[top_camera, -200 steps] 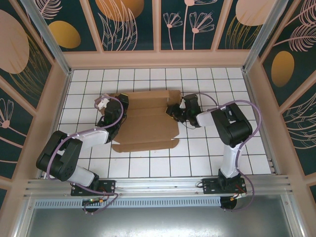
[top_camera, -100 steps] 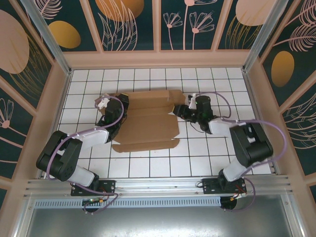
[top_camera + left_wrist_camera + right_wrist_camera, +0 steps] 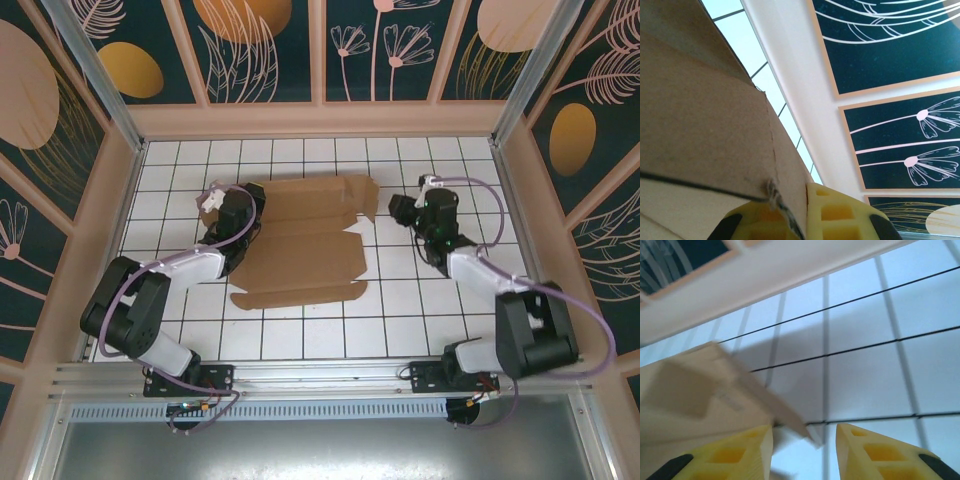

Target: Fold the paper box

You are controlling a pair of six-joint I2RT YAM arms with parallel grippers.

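Two arms flank the paper box (image 3: pixel 300 243), which lies mostly flat at centre frame on the tiled counter (image 3: pixel 420 320). At its left edge my left fingers (image 3: pixel 840 216) are clenched on the cardboard, whose edge runs down between them. At right, my right fingers (image 3: pixel 875 452) are spread and released, just off the box's upper-right corner. I judge a side-wall fold is in hand. I'd hold the left pinch firm, lift along the crease rather than drag, and bring the right side in to steady the panel.
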